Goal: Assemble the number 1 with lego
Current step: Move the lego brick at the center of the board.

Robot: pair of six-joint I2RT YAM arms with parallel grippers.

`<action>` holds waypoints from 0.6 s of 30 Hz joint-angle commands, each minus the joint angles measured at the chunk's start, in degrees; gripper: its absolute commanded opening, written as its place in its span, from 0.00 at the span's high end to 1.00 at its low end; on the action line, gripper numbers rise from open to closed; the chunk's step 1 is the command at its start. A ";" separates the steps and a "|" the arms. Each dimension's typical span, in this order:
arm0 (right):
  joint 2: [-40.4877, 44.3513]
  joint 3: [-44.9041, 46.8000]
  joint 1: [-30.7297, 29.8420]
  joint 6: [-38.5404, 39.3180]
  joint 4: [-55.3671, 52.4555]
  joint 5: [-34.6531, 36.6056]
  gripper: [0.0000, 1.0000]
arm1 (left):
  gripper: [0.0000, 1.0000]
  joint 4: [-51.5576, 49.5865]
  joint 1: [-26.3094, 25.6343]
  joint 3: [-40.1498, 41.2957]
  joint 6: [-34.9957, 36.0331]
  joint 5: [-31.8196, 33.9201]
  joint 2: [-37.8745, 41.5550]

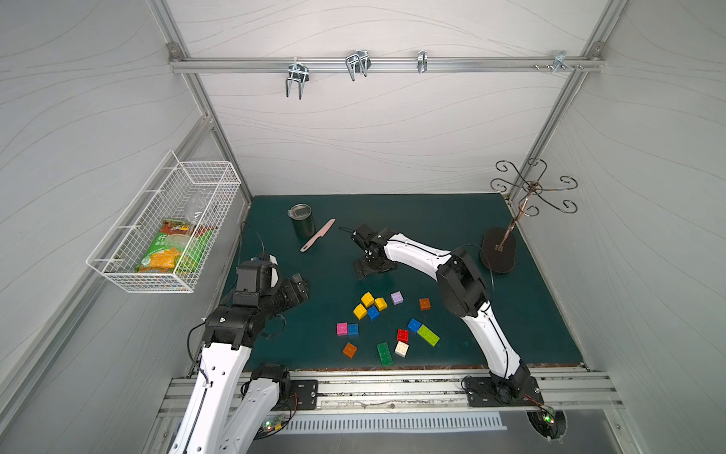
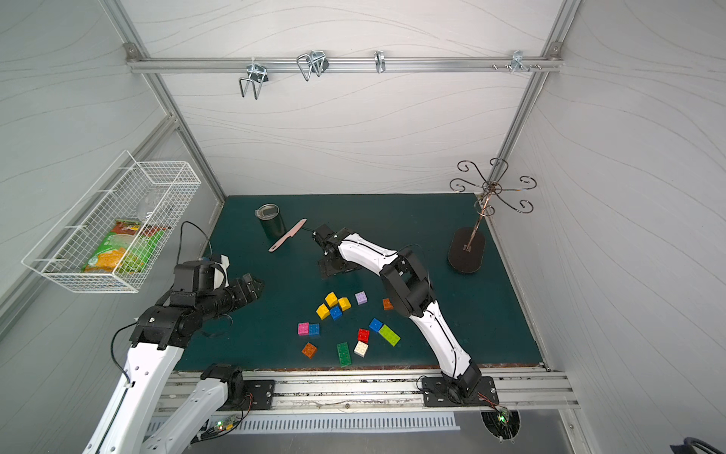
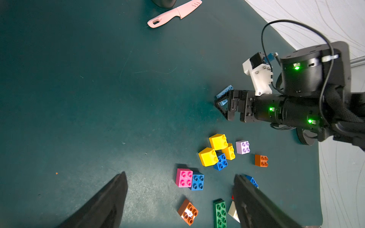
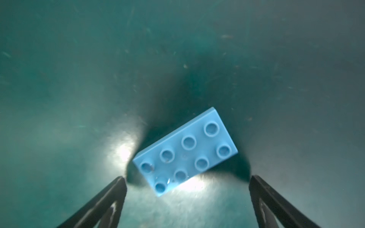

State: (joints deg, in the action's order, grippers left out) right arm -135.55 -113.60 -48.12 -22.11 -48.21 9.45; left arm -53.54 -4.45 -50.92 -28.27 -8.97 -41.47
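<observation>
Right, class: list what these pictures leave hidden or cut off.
Light blue long lego brick: in both top views, hidden under the right end effector.
White square lego brick: left wrist view, mostly behind a finger of the left end effector.
Orange square lego brick: in a top view, partly behind the right arm.
Dark metal cup: left wrist view, cut by the edge.

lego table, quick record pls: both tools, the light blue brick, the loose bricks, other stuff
long light blue studded plastic brick: flat on dark green mat, studs up, apart from the rest
right tool: open, one finger each side of that brick, not touching it
left tool: open, empty
loose bricks: three yellow square bricks clustered with a blue square brick; pink square brick touching a second blue square brick
other: pink plastic knife, dark metal tumbler
</observation>
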 commanded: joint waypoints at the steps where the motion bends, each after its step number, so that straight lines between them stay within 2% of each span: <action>1: -3.13 -1.35 1.54 5.09 -0.82 -1.39 0.01 | 0.11 2.39 -0.18 -0.32 0.06 0.18 -0.48; 9: -8.05 -8.70 1.22 8.75 -4.45 2.01 0.01 | 0.11 2.21 -0.19 -0.41 -0.11 0.75 -1.04; 18: -7.32 -6.12 1.01 5.69 -4.20 2.32 0.18 | 0.11 2.12 -0.13 -0.41 -0.12 0.83 -1.33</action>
State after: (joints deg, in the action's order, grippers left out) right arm -140.73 -122.02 -47.09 -15.40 -49.17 9.87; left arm -53.54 -4.45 -50.92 -28.29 -8.60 -42.87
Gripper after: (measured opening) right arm 0.827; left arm 0.888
